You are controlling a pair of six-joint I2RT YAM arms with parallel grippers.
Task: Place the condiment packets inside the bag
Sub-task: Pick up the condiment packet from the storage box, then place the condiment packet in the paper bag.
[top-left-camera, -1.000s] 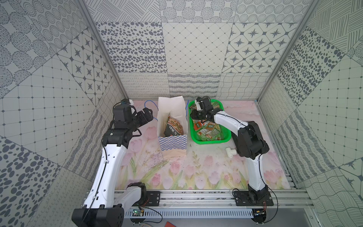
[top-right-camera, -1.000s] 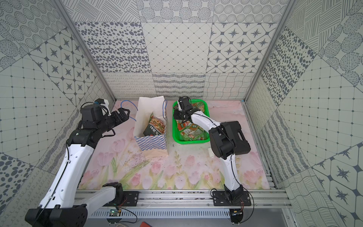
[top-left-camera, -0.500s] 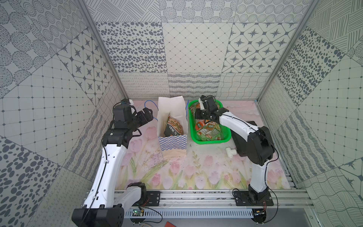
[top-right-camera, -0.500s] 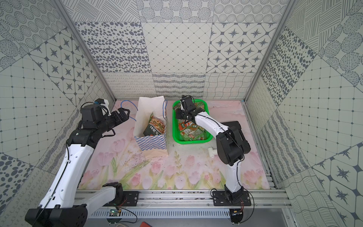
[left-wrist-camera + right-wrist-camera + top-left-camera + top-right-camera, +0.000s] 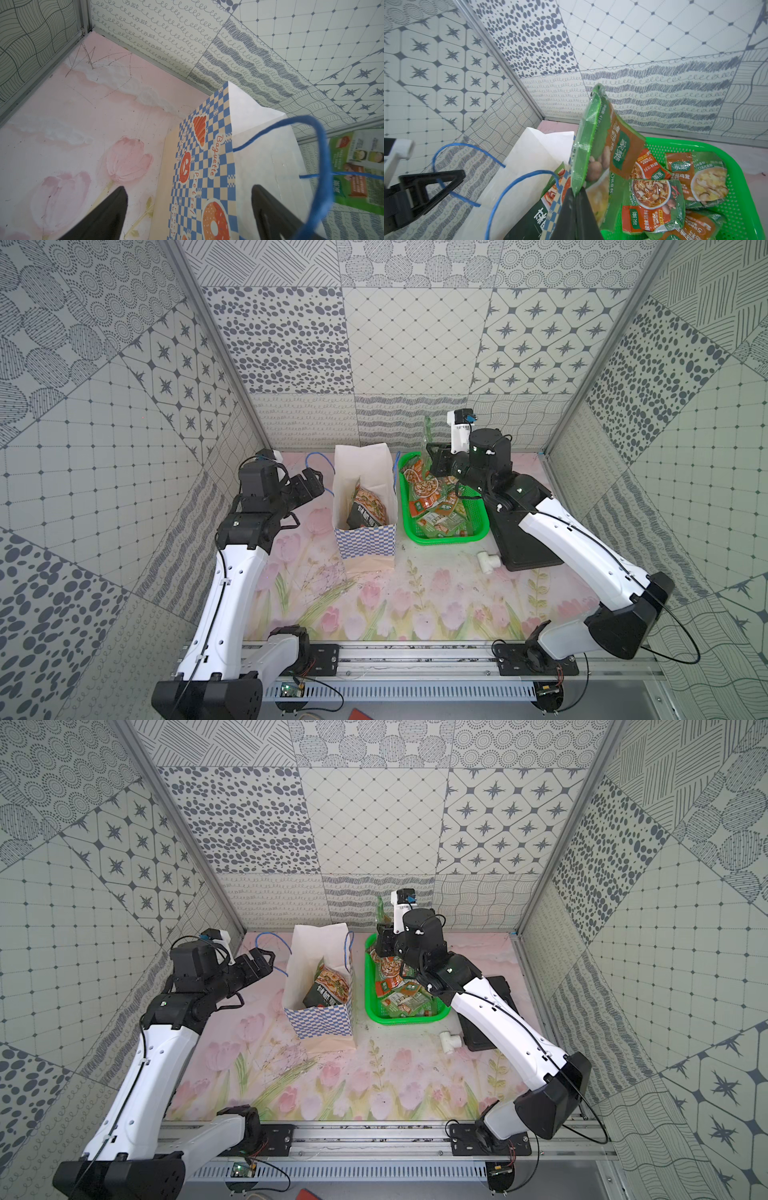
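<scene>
My right claw (image 5: 576,193) is pinched tight on a green packet (image 5: 591,145). It holds the packet up over the back of the basket (image 5: 440,537), next to the bag (image 5: 361,464). More packets (image 5: 436,506) lie in the basket. One big packet (image 5: 370,508) sits in the bag. My left claw (image 5: 311,485) is wide apart, beside the bag's blue handle (image 5: 323,158).
</scene>
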